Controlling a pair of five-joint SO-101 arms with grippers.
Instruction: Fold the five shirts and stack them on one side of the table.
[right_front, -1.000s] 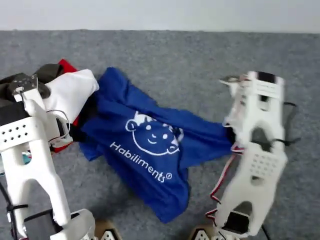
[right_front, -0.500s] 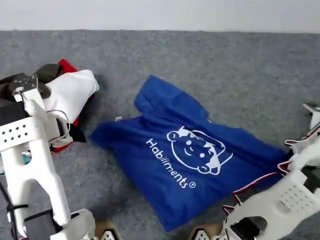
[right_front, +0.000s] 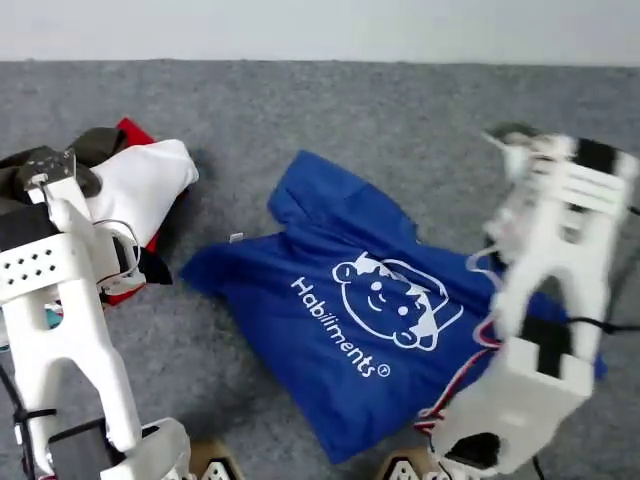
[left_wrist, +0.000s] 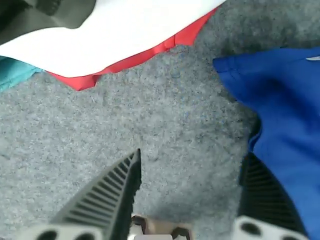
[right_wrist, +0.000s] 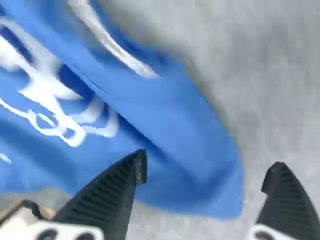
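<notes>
A blue shirt (right_front: 370, 320) with a white cartoon face lies spread out, print up, in the middle of the grey table. My right arm (right_front: 555, 230) stands over its right edge. In the right wrist view my right gripper (right_wrist: 205, 172) is open just above the blue shirt's (right_wrist: 125, 115) edge, holding nothing. A pile at the far left holds a white shirt (right_front: 140, 185), a red shirt (right_front: 130, 130) and a dark shirt (right_front: 95, 145). My left gripper (left_wrist: 192, 165) is open over bare table between the white shirt (left_wrist: 125, 30) and the blue shirt's (left_wrist: 285, 115) corner.
A teal shirt (left_wrist: 15, 75) peeks out under the red shirt (left_wrist: 150, 55) in the pile. Bare grey table (right_front: 400, 120) stretches behind the blue shirt up to the white wall. The left arm's base (right_front: 60, 330) stands at the near left.
The blue shirt was pulled away from the pile to the right and now lies flatter. My right arm swung far right, then came back over the shirt's right edge. The left arm kept still.
</notes>
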